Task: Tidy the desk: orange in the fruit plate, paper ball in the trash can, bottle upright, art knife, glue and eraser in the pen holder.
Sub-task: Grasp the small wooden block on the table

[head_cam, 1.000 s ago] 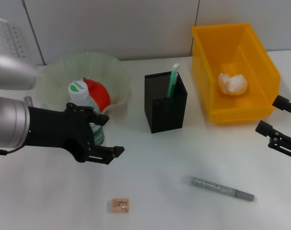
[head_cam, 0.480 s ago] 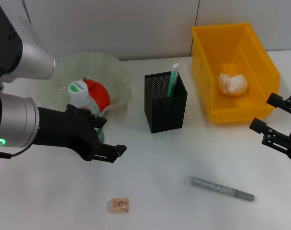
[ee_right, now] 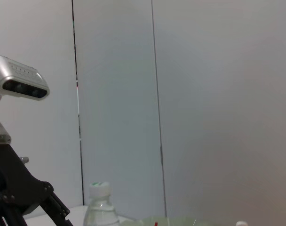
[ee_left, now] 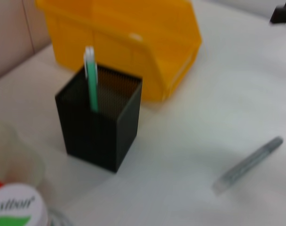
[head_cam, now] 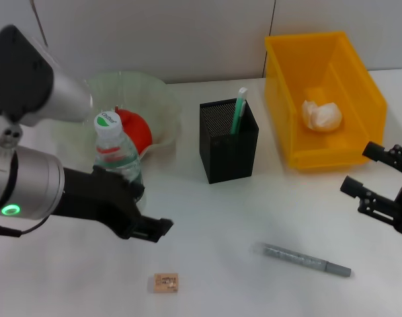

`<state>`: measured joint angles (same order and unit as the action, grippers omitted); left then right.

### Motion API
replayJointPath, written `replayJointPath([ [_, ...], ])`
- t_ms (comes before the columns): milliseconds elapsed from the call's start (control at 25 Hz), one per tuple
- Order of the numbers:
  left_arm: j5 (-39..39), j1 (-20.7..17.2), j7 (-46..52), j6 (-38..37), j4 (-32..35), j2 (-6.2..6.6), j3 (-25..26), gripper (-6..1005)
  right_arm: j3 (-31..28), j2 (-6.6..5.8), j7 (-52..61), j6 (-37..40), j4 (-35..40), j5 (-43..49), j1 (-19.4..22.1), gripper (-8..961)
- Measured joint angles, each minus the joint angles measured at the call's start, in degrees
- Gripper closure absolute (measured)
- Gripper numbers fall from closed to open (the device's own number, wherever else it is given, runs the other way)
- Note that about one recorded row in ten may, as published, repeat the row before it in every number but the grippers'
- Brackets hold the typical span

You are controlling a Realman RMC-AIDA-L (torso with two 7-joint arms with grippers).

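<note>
Bottle [head_cam: 116, 157] stood upright on the surface [head_cam: 214, 224] just in front of the fruit plate [head_cam: 158, 109], which held the orange [head_cam: 136, 129]; left claw [head_cam: 138, 208] was just beside the bottle's upper part with fingers apart and nothing held, so a careless sideways move could clip the bottle and topple it. Paper ball [head_cam: 322, 115] lay in the trash can [head_cam: 290, 56] and 1 green item stood in the pen holder [head_cam: 229, 142]. Right claw [head_cam: 379, 181], fingers apart and empty, hovered well away from the art knife [head_cam: 305, 259]; risk judged that pinching so thin a piece flat on the surface slips or skids it away, and the eraser [head_cam: 166, 282] remained loose.
</note>
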<state>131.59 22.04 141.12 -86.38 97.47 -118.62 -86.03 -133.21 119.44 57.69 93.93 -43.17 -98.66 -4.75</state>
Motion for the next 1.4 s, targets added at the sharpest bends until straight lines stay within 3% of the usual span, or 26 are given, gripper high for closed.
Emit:
replayJointPath([
  [120, 7.5, 0.0, 3.4, 0.9, 0.0, -0.11, -4.8, 203, 0.0, 0.01, 0.4, 0.1, 0.3, 1.6, 0.0, 186],
  [400, 12.3, 1.2, 7.2, 0.7, 0.2, -0.22, -11.9, 203, -0.3, -0.11, 2.1, 0.4, 0.1, 4.2, 0.7, 186],
  [1120, 12.9, 4.9, 13.7, -1.9, 0.2, -0.30, -17.3, 203, -0.2, -0.28, 3.6, 0.6, -0.9, 6.1, 1.3, 186],
  [1400, 20.2, 5.2, 16.3, -1.6, -0.1, -0.46, -21.5, 202, -0.2, -0.26, 3.6, 0.4, -0.8, 6.1, 0.8, 186],
])
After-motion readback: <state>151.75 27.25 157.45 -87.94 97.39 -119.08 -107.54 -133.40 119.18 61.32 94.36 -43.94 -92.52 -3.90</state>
